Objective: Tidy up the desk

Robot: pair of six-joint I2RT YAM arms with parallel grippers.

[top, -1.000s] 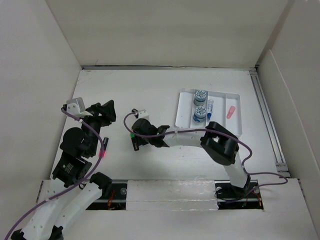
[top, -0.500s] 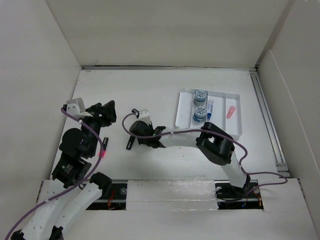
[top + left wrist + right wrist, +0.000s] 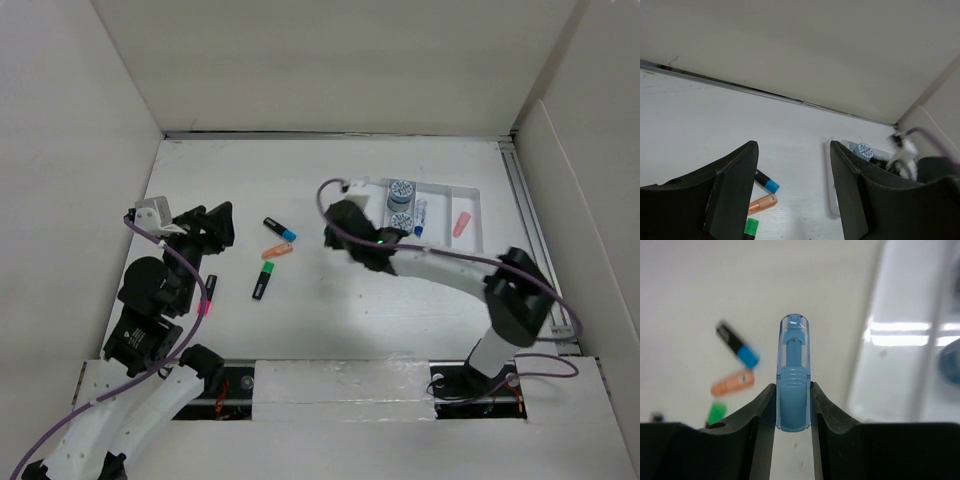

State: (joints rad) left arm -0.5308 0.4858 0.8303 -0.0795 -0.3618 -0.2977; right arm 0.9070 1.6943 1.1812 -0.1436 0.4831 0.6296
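Observation:
The white desk (image 3: 300, 170) holds three loose markers at centre left: a black one with a blue cap (image 3: 279, 229), an orange one (image 3: 277, 251) and a black one with a green cap (image 3: 262, 283). My right gripper (image 3: 340, 222) hangs beside the left rim of the white tray (image 3: 470, 250). In the right wrist view it (image 3: 792, 390) is shut on a translucent blue pen (image 3: 793, 375) that sticks out past the fingertips. My left gripper (image 3: 215, 225) is open and empty at the left, above the desk; it also shows in the left wrist view (image 3: 793, 150).
The tray holds two blue-lidded round containers (image 3: 401, 190) (image 3: 400, 222), a small pen (image 3: 421, 215) and a pink eraser (image 3: 460, 224). White walls enclose the desk. A metal rail (image 3: 535, 240) runs along the right edge.
My right gripper has swung from over the markers at centre left to the tray's left rim, carrying the blue pen. The three markers are now uncovered. The left arm has not moved.

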